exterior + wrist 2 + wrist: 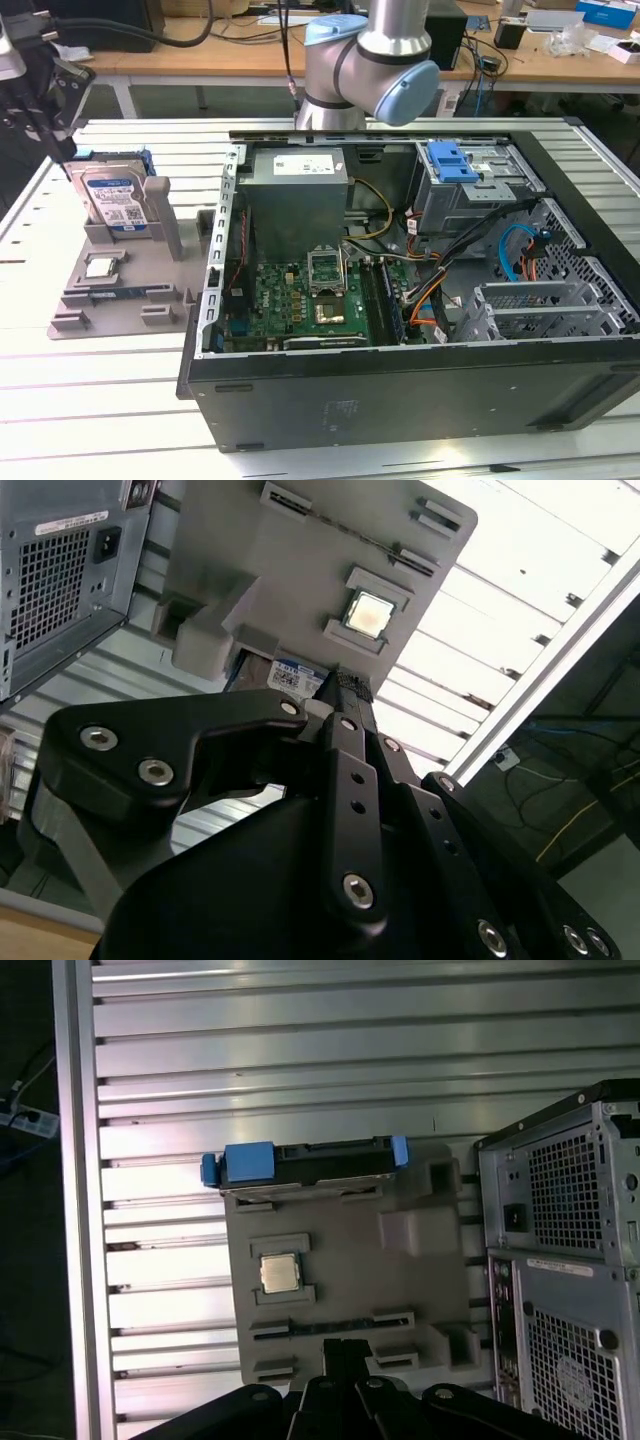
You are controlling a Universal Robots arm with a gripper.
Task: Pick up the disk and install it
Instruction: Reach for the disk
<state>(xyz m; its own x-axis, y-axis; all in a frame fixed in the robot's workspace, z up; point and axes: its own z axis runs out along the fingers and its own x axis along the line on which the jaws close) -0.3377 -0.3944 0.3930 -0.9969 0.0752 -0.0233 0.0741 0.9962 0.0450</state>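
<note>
Seen in the exterior view, the disk [115, 200] stands on edge at the far side of a grey tray [120, 300] on the slatted table [100, 400], left of the open computer case [400, 385]. The gripper [58, 150] hangs just left of the disk, not touching it. In the second wrist view, its fingers [345, 730] are pressed together and hold nothing. In the first wrist view, the disk lies along the tray's far edge, with a chip [280, 1273] seated nearer.
</note>
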